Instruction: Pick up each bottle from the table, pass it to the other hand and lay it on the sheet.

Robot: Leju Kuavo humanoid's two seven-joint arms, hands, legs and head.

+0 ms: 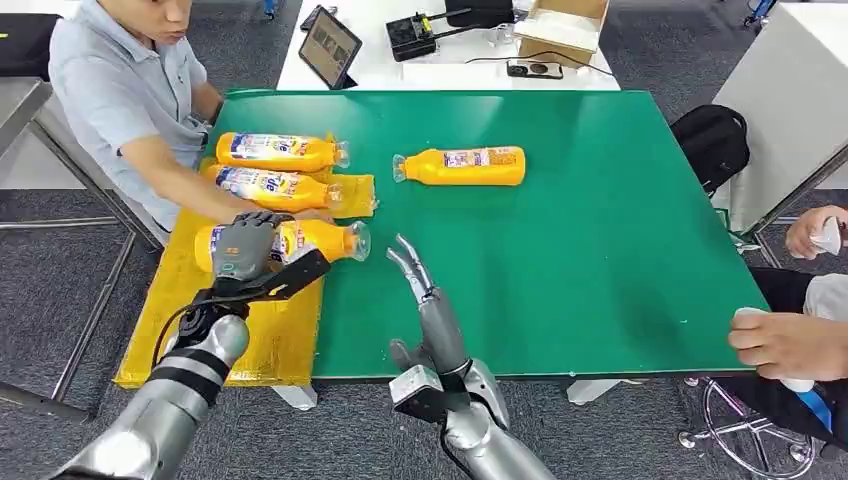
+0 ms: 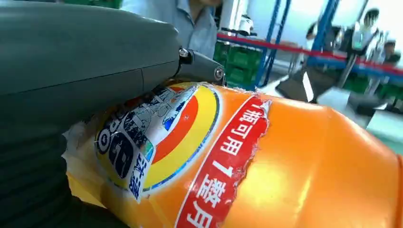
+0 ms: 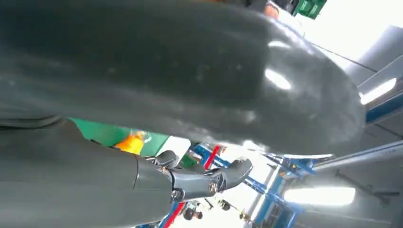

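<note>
The left hand [image 1: 243, 246] grips an orange bottle [image 1: 318, 241] lying on its side over the yellow sheet [image 1: 262, 335], fingers wrapped across its labelled end, cap pointing toward the right hand [image 1: 420, 285]; the left wrist view shows the bottle's label pressed against the palm. The right hand holds nothing, fingers straight and apart, raised over the green table [image 1: 600, 240] just beside the held bottle's cap. Beyond the left hand two more bottles [image 1: 280, 152] lie on the sheet, a person's hand [image 1: 312, 214] touching the nearer one, and a fourth bottle [image 1: 462, 166] lies on the table beyond the right hand.
</note>
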